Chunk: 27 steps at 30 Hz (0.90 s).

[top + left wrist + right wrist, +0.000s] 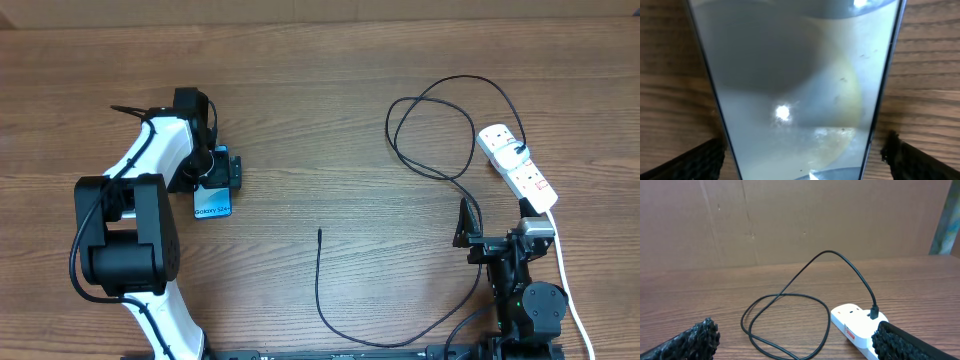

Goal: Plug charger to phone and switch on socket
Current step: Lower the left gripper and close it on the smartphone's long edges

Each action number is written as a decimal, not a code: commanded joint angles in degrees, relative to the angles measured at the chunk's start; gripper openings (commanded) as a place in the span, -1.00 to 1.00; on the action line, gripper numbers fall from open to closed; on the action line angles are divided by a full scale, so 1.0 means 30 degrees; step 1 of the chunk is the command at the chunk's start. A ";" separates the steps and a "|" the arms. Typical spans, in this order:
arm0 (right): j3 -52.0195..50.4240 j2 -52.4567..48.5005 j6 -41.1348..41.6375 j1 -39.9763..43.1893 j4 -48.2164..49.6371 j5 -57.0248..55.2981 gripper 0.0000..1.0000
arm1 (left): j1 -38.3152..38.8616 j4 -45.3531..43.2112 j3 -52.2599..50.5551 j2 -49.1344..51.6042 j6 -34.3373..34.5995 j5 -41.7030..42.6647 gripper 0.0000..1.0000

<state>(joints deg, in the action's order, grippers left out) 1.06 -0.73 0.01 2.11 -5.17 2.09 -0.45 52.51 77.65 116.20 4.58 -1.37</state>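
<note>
Progress: I am judging nothing finished; plugging and switching are both remaining.
Phone [213, 205]: lying at the left of the table [320, 80], no cable in it.
Left gripper [805, 157]: I am straddling the phone's edges; not clamped.
Charger [320, 280]: tip lying loose mid-table, other end sitting in the socket [515, 165].
Right gripper [795, 342]: fingers gaping wide, holding nothing.

Phone [213, 195]: one, lying at 9 o'clock.
Charger [319, 265]: one black cable, running from 6 round to 2 o'clock.
Socket [516, 166]: one white strip, sitting at 3 o'clock.
White cord [565, 270]: one, trailing toward 4 o'clock.
Arms: two, each carrying one gripper, with the left gripper [215, 165] at 9 o'clock and the right gripper [465, 225] at 3 o'clock.
Table [320, 100]: one, bearing everything.
</note>
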 commanded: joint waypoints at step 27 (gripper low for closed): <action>-0.0197 0.0189 0.0051 -0.0131 0.0117 -0.0182 1.00 | 0.0022 0.1661 0.1770 0.1763 0.0240 0.1246 -0.02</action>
<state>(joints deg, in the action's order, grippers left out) 1.06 -0.73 0.01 2.11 -5.15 2.09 -0.19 55.99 81.28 118.45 4.29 -0.05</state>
